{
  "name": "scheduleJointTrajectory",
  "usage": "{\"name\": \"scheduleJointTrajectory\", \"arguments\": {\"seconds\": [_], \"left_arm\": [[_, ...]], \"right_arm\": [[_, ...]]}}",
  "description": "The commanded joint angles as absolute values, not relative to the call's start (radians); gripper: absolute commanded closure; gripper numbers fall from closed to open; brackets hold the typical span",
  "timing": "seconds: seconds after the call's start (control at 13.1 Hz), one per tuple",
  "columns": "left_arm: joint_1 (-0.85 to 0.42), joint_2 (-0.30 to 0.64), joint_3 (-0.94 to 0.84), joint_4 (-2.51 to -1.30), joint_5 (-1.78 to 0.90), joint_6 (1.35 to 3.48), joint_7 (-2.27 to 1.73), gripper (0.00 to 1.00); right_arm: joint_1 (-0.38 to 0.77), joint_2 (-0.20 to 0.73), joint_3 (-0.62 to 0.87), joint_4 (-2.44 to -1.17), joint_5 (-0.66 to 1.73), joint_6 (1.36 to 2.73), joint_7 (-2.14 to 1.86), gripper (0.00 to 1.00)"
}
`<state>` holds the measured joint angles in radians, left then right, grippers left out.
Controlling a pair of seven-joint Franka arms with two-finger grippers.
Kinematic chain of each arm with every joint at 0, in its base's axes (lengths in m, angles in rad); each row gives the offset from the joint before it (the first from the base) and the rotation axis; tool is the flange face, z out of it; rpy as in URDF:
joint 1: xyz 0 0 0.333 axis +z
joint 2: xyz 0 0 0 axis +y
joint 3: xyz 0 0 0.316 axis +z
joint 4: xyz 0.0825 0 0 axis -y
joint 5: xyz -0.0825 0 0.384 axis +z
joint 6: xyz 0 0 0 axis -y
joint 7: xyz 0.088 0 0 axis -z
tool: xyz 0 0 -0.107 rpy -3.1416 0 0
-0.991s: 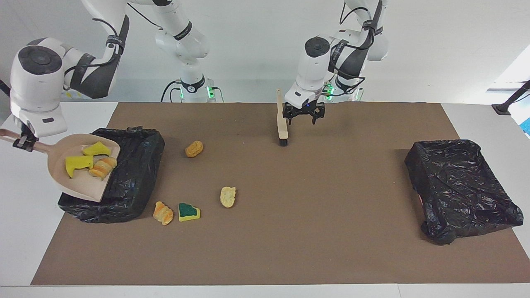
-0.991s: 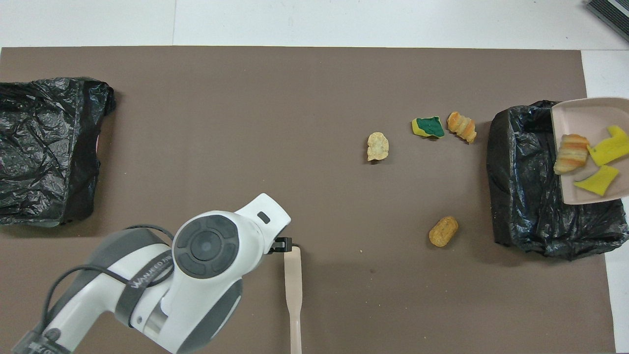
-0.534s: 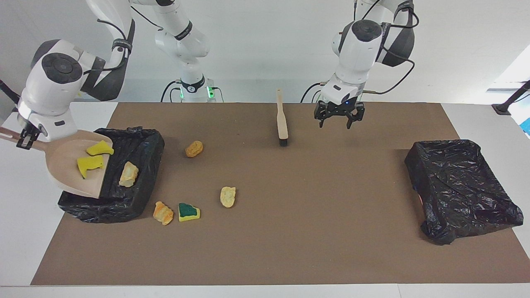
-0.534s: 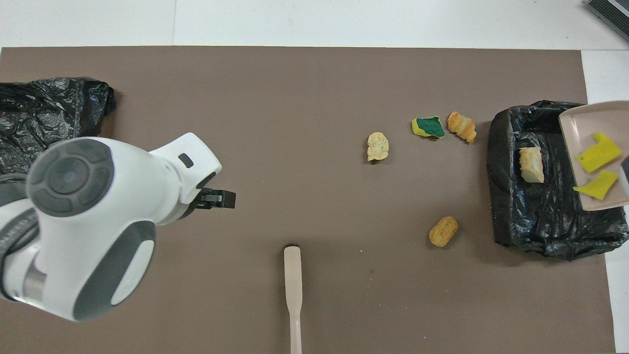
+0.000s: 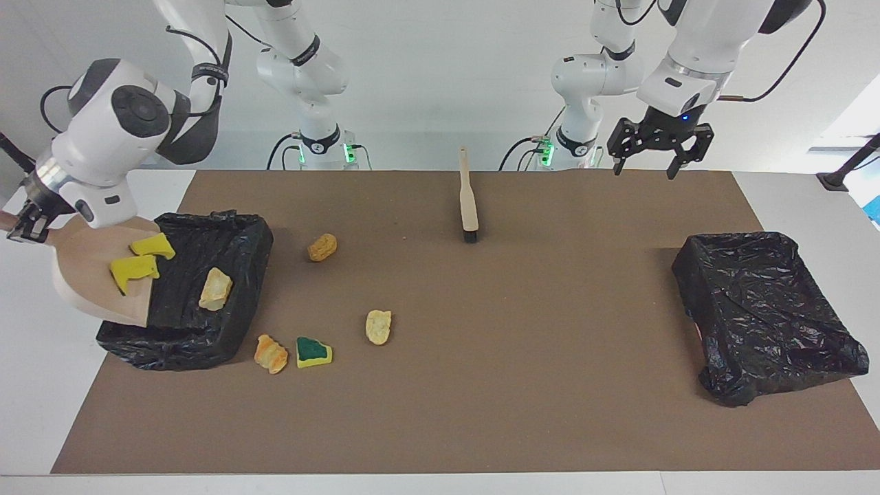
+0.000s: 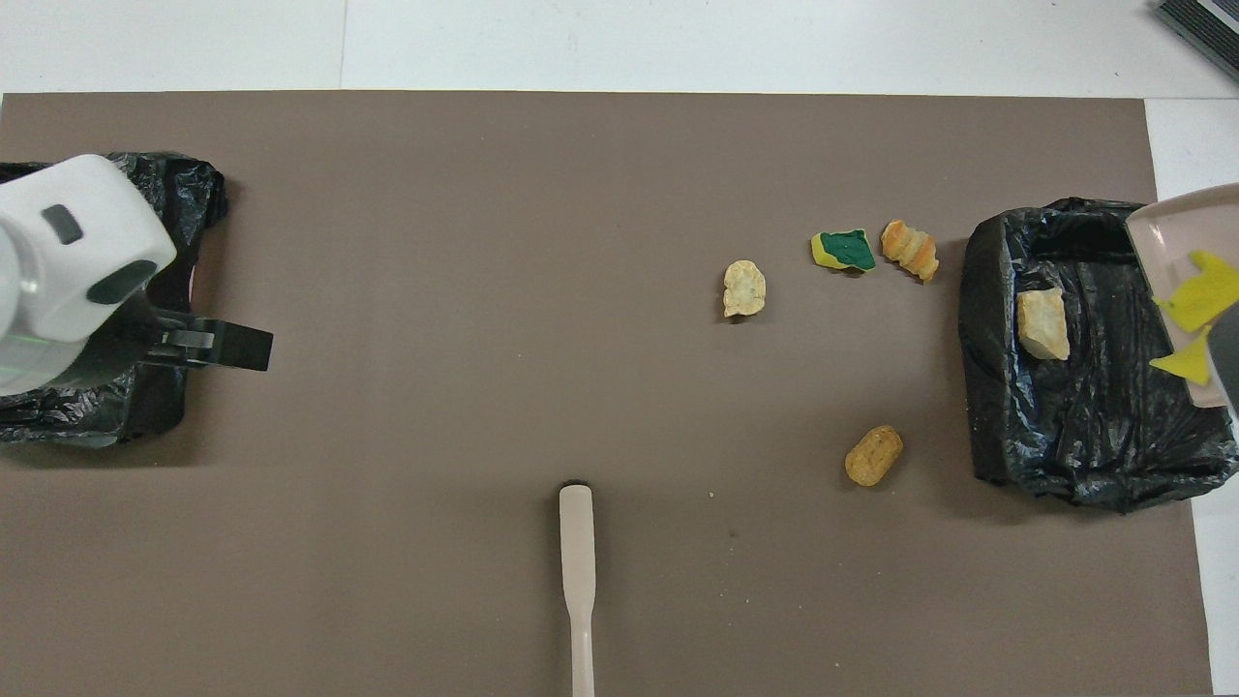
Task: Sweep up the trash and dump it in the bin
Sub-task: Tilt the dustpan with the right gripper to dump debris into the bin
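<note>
Facing view shows what has changed in a second: the left end effector [image 5: 652, 152] has let go of the brush [image 5: 469, 199], risen and swung toward the left arm's end of the tabletop [image 5: 440, 412], fingers spread wide and holding nothing. The right end effector [image 5: 24, 227] stays pinched on the dustpan [image 5: 82, 278] handle, and the pan has tipped further over the bin [image 5: 227, 302] at the right arm's end. One pale bread lump [image 5: 215, 289] has slid out into that bin; two yellow sponge pieces [image 5: 135, 267] still sit on the pan.

Nearest the robots, the brush lies with its long axis running away from them, bristles at the farther tip. Next comes a tan nugget [image 5: 322, 247], lying slantwise beside the bin. Farther out lie a pale lump [image 5: 378, 326], long axis running away from the robots, then the green-topped sponge [image 5: 313, 351] and a striped orange roll [image 5: 271, 353], just beside each other near the bin's corner.

A second bin [image 5: 766, 313] sits at the left arm's end. The brown mat between the two bins lies open, with broad room toward its farthest edge.
</note>
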<state>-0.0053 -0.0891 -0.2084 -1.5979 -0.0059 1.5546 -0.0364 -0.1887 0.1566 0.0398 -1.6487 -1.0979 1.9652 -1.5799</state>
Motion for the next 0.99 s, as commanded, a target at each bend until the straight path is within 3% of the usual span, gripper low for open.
{"name": "scheduleJointTrajectory", "arguments": {"seconds": [0.0,0.08,0.38,0.91], "left_arm": [[0.011,0.003,-0.213,-1.441,0.005,1.444,-0.02,0.0],[0.027,0.032,-0.213,-1.39,0.005,1.413,-0.006,0.0],[0.075,0.031,-0.207,-1.387,0.005,1.428,0.023,0.0],[0.104,0.011,-0.213,-1.417,-0.002,1.491,0.026,0.0]], "right_arm": [[-0.17,0.097,0.044,-1.724,-1.186,1.977,-1.513,1.0],[-0.179,0.084,0.044,-1.747,-1.183,1.997,-1.509,1.0],[-0.193,0.081,0.044,-1.746,-1.146,2.013,-1.511,1.0],[-0.216,0.063,0.029,-1.701,-0.68,1.964,-1.615,1.0]]}}
